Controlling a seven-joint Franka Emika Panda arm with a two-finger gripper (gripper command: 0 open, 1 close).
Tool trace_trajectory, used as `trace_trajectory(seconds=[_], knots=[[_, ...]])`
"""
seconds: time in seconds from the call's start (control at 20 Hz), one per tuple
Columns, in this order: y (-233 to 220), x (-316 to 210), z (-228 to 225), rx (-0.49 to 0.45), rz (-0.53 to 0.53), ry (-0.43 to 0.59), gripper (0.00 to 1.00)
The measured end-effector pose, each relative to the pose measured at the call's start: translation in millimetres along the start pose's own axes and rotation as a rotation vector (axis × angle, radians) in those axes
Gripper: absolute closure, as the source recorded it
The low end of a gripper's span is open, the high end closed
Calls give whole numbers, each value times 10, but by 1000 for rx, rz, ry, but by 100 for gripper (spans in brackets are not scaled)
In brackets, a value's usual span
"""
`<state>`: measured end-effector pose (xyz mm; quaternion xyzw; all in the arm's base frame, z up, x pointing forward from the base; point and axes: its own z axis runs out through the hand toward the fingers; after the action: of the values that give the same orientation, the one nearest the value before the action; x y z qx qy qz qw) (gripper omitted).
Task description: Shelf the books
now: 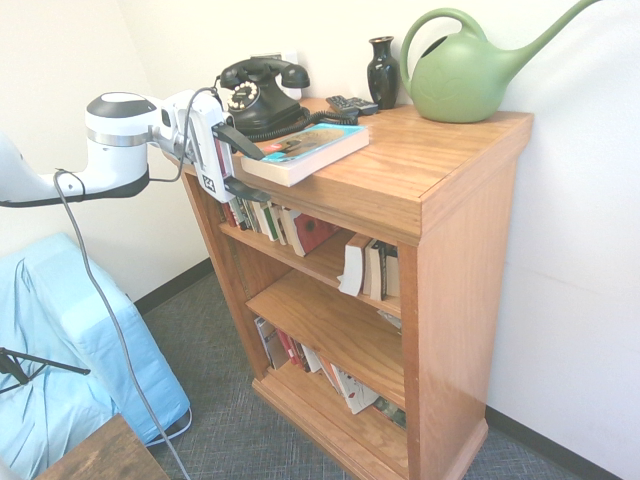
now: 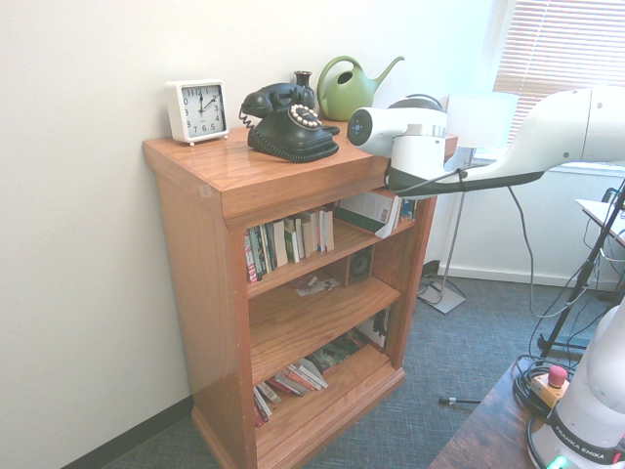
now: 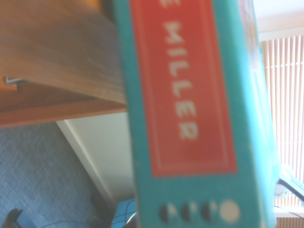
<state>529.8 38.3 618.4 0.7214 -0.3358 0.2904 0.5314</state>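
Observation:
The book [image 1: 305, 150], a thick turquoise paperback with white page edges, lies flat on the front left corner of the oak shelf's [image 1: 440, 150] top, one end jutting past the edge. My gripper [image 1: 260, 172] comes in level from the left and stands open, one black finger above that end and one below it. The wrist view is filled by the book's turquoise spine [image 3: 190, 114] with a red label, very close. In the second exterior view the shelf [image 2: 244, 176] shows, but my white wrist hides the fingers and the book.
On the shelf top stand a black rotary phone [image 1: 260, 95], a remote [image 1: 350, 104], a black vase [image 1: 382, 72], a green watering can [image 1: 465, 75] and a white clock [image 2: 197, 110]. Thin books [image 2: 288, 239] partly fill the upper and bottom shelf levels. A blue-covered object [image 1: 60, 340] sits beneath the arm.

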Motion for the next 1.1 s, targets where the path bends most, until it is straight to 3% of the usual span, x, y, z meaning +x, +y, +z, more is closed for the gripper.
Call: trace_trajectory(seconds=[0.9,0.95,1.1], knots=[[-230,328,175,-27,38,-10,0],[-225,335,195,-30,38,-13,100],[-233,334,224,-35,36,-15,100]])
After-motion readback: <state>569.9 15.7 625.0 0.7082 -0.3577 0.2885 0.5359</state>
